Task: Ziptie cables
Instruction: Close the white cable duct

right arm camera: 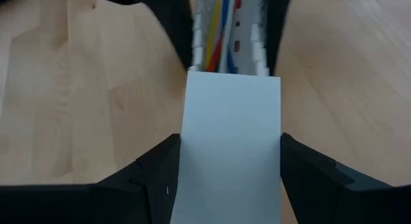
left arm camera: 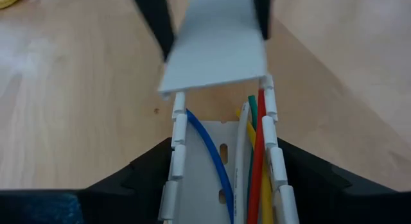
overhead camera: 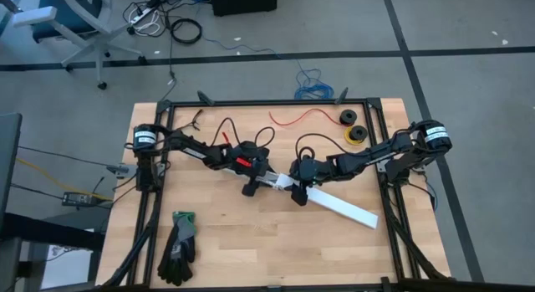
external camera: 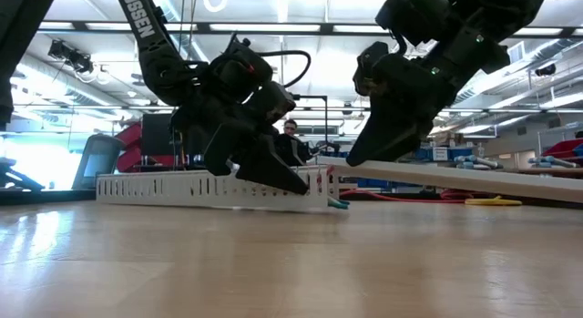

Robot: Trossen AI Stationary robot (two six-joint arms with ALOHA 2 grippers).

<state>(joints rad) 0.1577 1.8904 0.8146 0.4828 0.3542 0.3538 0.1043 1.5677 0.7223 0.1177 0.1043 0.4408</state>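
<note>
My left pincer point(overhead camera: 251, 176) is closed on the sides of the white slotted channel point(left arm camera: 221, 185), which lies near the middle of the tabletop point(overhead camera: 267, 250). The cables point(left arm camera: 253, 166) rest inside this channel, side by side: blue, white, green, red and yellow. My right pincer point(overhead camera: 299, 192) is closed on the flat white cover strip point(right arm camera: 231, 147), and the end of the strip meets the end of the channel.

I judge the cables as light, soft and a little springy, so they can jump out of the slots when I push them. The strip looks thin and stiff, but smooth, so I should hold it by its long edges. The channel walls seem fragile; I would squeeze them gently only.
</note>
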